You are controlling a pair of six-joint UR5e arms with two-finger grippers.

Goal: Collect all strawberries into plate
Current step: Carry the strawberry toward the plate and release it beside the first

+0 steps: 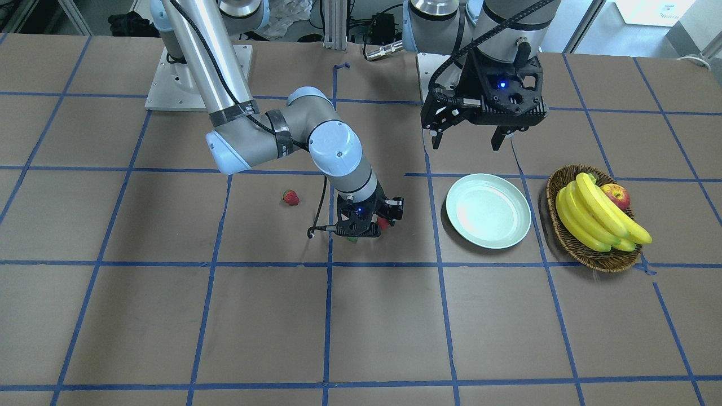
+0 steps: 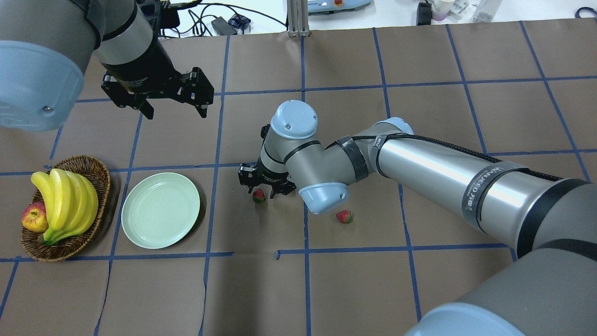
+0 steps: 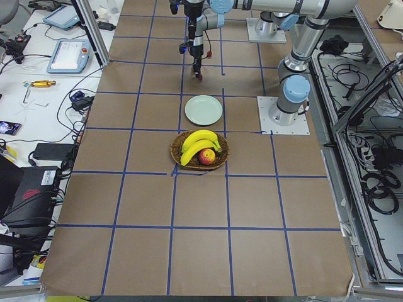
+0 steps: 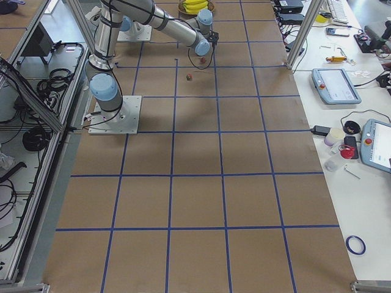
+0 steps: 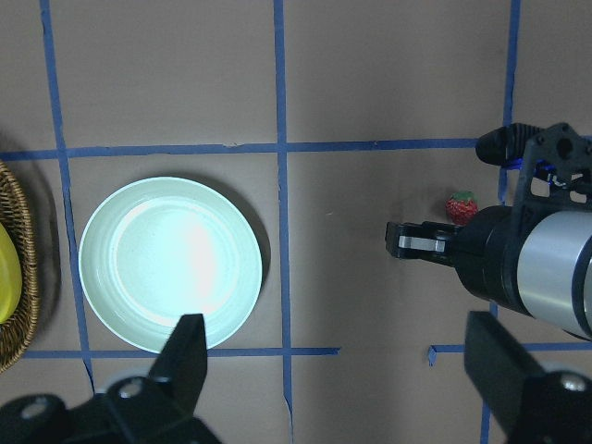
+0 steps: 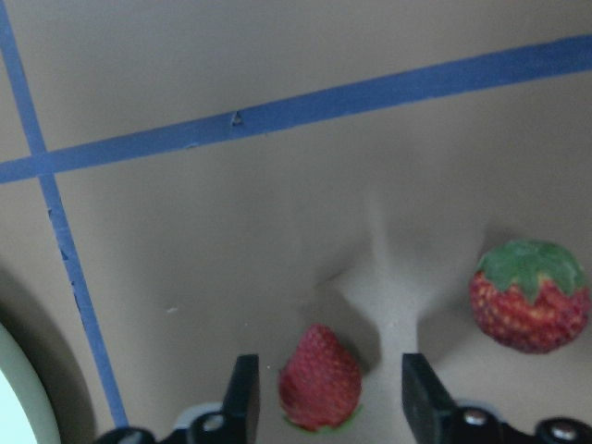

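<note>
The pale green plate [image 2: 160,210] lies empty on the table; it also shows in the front view [image 1: 488,210] and the left wrist view [image 5: 171,264]. My right gripper [image 6: 329,375] is open and low over the table, its fingers on either side of one strawberry [image 6: 319,377] without touching it. A second strawberry [image 6: 529,296] lies just beside it. The overhead view shows only one berry [image 2: 259,195] at this gripper [image 2: 267,189]. A third strawberry [image 2: 344,216] lies apart, also in the front view [image 1: 290,197]. My left gripper [image 2: 176,111] is open and empty, high above the table beyond the plate.
A brown wicker basket [image 2: 100,168] with bananas [image 2: 65,205] and an apple [image 2: 35,218] stands beside the plate, on the side away from the strawberries. The right arm's forearm [image 2: 443,172] reaches across the table above the third strawberry's area.
</note>
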